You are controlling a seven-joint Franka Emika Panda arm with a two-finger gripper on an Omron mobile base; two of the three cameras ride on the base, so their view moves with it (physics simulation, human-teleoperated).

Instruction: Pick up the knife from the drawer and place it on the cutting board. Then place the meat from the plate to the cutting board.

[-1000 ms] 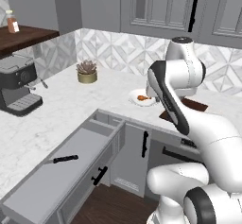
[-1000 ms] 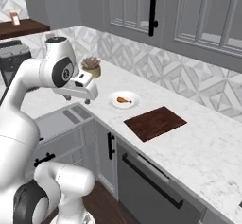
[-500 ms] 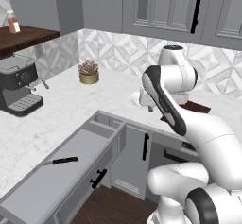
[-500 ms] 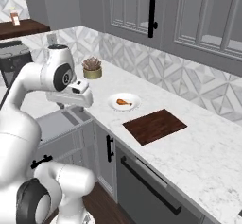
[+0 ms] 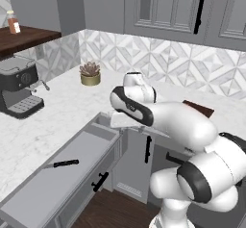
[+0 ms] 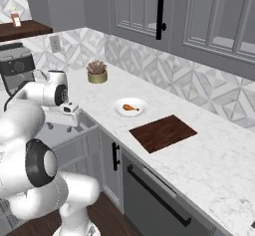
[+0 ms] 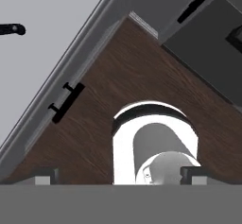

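Observation:
The drawer [image 5: 72,174] stands pulled out at the lower left, and the knife [image 5: 60,163] lies flat on its grey floor, black handle to the right. My gripper [image 5: 129,124] hangs open over the drawer's far right corner, nothing between its fingers. In the hand view the knife's handle [image 7: 12,29] shows at the upper left on the drawer floor [image 7: 42,10], far from my gripper [image 7: 118,176]. The meat [image 6: 130,107] rests on the white plate [image 6: 119,111]. The cutting board [image 6: 162,132] lies bare to its right.
A coffee machine [image 5: 19,85] stands on the left counter and a potted plant [image 5: 90,73] by the back wall. The drawer's black bar handle [image 7: 66,102] juts over the wooden floor [image 7: 142,76]. Grey cabinets hang above the counter.
The arm has swung left and down, from above the counter near the plate to above the open drawer's corner. Knife, meat, plate and board have not moved.

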